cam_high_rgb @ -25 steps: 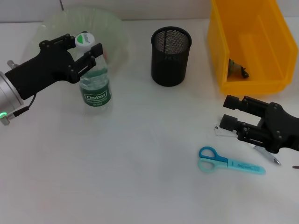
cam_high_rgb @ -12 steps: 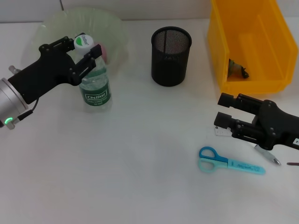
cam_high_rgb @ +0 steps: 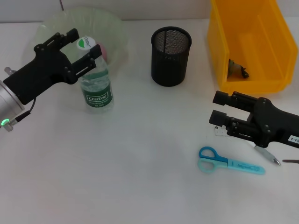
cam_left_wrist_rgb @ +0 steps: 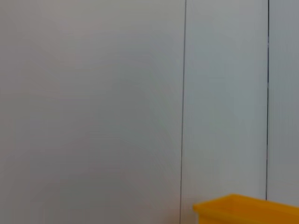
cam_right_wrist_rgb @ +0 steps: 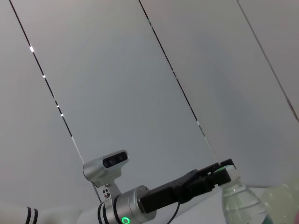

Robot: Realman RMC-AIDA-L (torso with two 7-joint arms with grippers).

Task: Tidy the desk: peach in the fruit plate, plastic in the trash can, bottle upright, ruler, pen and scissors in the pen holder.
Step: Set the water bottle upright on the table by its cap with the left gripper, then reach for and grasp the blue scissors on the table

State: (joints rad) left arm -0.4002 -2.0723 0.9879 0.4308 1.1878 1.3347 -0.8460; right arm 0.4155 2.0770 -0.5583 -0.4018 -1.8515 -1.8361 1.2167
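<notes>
bottle (cam_high_rgb: 96, 86) upright; left hand (cam_high_rgb: 83, 44) spread around its cap; right hand (cam_high_rgb: 217, 112) apart.

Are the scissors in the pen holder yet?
No. In the head view the scissors lie flat on the table, well apart from the black mesh pen holder, near the right tool.

Bare desk (cam_high_rgb: 131, 177) fills the lower left and centre of the frame. The upper left is crowded by the upright water bottle (cam_high_rgb: 95, 79) and green fruit plate (cam_high_rgb: 60, 23). The mesh pen holder (cam_high_rgb: 171, 56) and yellow bin (cam_high_rgb: 247, 46) block the top; the scissors (cam_high_rgb: 230, 161) lie lower right.
</notes>
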